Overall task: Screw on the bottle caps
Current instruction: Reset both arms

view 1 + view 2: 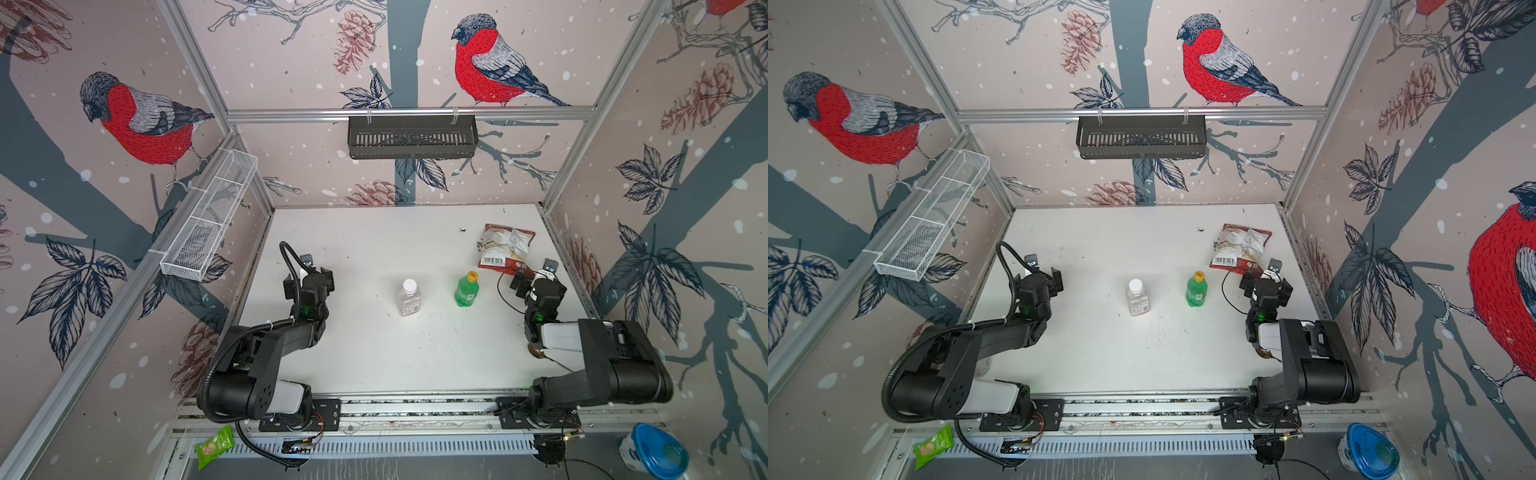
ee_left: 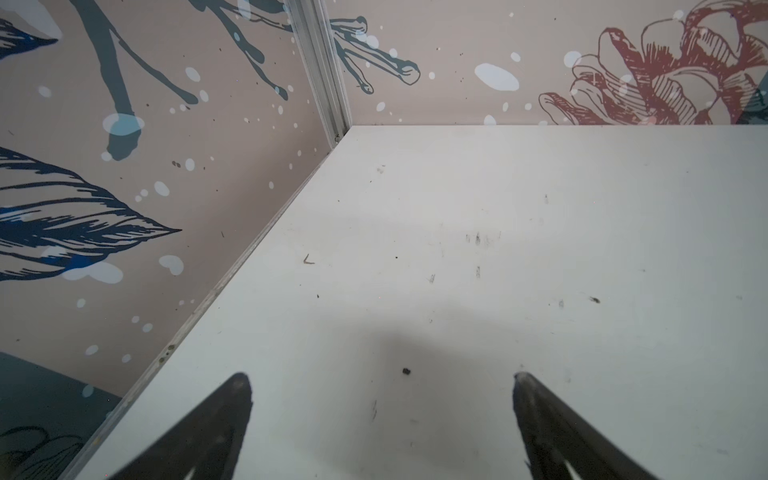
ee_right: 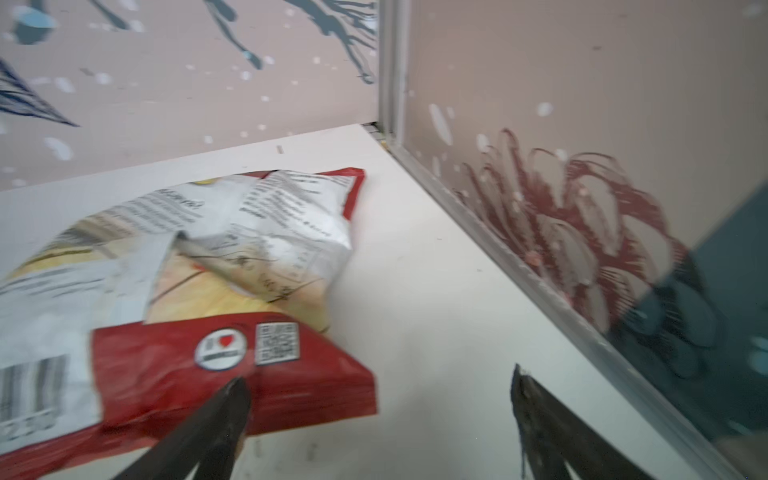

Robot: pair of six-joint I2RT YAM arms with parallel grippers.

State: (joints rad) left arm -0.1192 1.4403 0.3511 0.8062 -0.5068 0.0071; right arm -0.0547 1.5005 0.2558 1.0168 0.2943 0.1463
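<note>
Two bottles stand upright mid-table in both top views. The clear squarish bottle (image 1: 408, 301) (image 1: 1137, 302) carries a white cap (image 1: 409, 285) (image 1: 1135, 285) on its neck. To its right, the green bottle (image 1: 467, 293) (image 1: 1197, 293) carries an orange-yellow cap (image 1: 472, 276) (image 1: 1199, 275). How tight the caps sit I cannot tell. My left gripper (image 1: 309, 274) (image 1: 1038, 278) (image 2: 382, 376) is open over bare table, well left of the clear bottle. My right gripper (image 1: 536, 278) (image 1: 1264, 278) (image 3: 376, 376) is open right of the green bottle, one finger over a chip bag's corner.
A red-and-white chip bag (image 1: 505, 247) (image 3: 208, 291) lies at the back right near the wall. A black basket (image 1: 411, 137) hangs on the back rail, a white wire basket (image 1: 212, 216) on the left wall. Crumbs dot the white table (image 1: 374, 353).
</note>
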